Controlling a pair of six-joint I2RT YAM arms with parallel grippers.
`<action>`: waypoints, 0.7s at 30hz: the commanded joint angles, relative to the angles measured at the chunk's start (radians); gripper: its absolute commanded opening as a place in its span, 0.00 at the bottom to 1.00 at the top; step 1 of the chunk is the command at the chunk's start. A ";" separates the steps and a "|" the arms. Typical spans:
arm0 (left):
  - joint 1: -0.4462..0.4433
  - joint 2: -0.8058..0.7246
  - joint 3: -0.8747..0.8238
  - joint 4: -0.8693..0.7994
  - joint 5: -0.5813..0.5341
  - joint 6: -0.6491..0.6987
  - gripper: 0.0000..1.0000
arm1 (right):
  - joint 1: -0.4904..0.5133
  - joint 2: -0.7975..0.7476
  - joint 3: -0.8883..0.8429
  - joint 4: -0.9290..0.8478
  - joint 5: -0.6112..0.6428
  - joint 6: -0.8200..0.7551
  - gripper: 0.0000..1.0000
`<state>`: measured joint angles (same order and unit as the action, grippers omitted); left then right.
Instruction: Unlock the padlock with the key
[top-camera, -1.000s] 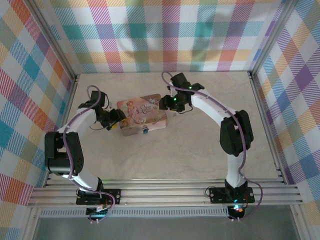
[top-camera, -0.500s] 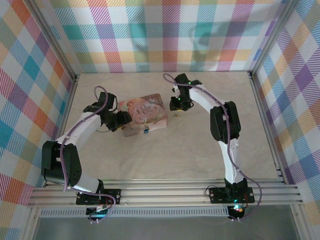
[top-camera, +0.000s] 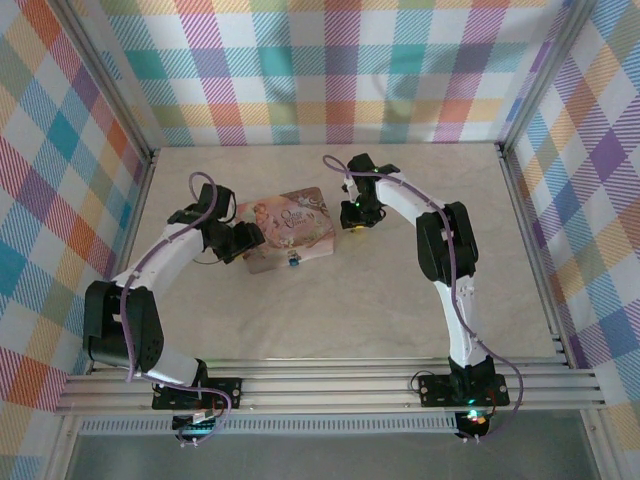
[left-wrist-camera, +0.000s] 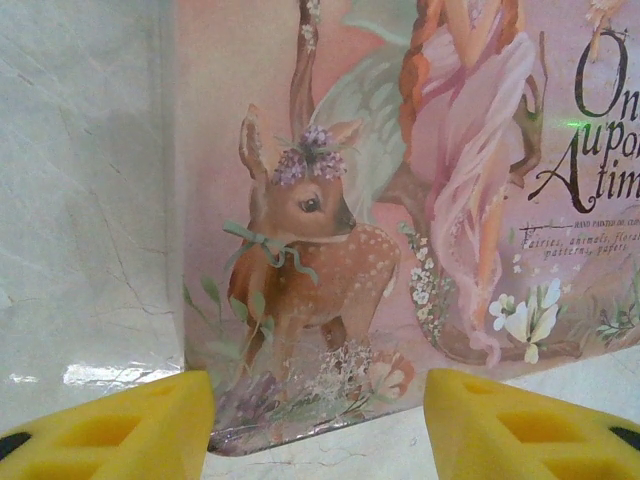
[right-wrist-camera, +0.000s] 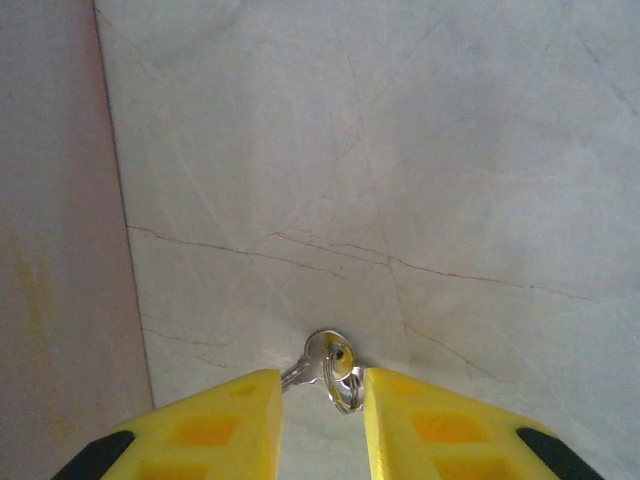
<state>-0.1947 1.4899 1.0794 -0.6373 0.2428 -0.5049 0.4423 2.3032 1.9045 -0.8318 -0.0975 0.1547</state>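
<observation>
the padlock (top-camera: 292, 261) is a tiny blue-green dot. it sits at the near edge of the pink tin (left-wrist-camera: 470, 120), about in the middle of that edge.

a bit farther back, on the left, the left claw (left-wrist-camera: 318, 400) waits over the left end of the tin. its yellow fingers are wide apart and hold nothing.

farther back still, on the right side of the tin, is the right claw (right-wrist-camera: 322, 385). it is low over the table (right-wrist-camera: 400, 150). its two yellow fingers are close together, and the key (right-wrist-camera: 328, 358) and its little ring lie in the small gap at the tips. i cannot tell if they pinch it yet.

what could go wrong: the key is thin and flat, so the tips may catch just the ring. then the key would dangle, or slip out and slide away. it could also sit crooked and miss the small keyhole. the padlock is loose and may scoot or drop off if poked. the left claw may need to hold it.
</observation>
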 joint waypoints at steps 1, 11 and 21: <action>-0.011 0.026 0.028 -0.051 -0.017 0.006 0.58 | 0.007 0.010 -0.018 -0.023 0.032 -0.038 0.28; -0.012 -0.007 0.053 -0.014 0.030 0.049 0.58 | 0.007 -0.089 -0.056 -0.031 0.110 -0.109 0.00; -0.114 -0.070 0.094 0.070 -0.003 0.143 0.58 | -0.001 -0.303 -0.169 0.025 0.006 -0.136 0.00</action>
<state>-0.2642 1.4712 1.1374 -0.6094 0.2462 -0.4225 0.4423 2.0724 1.7588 -0.8196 -0.0326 0.0360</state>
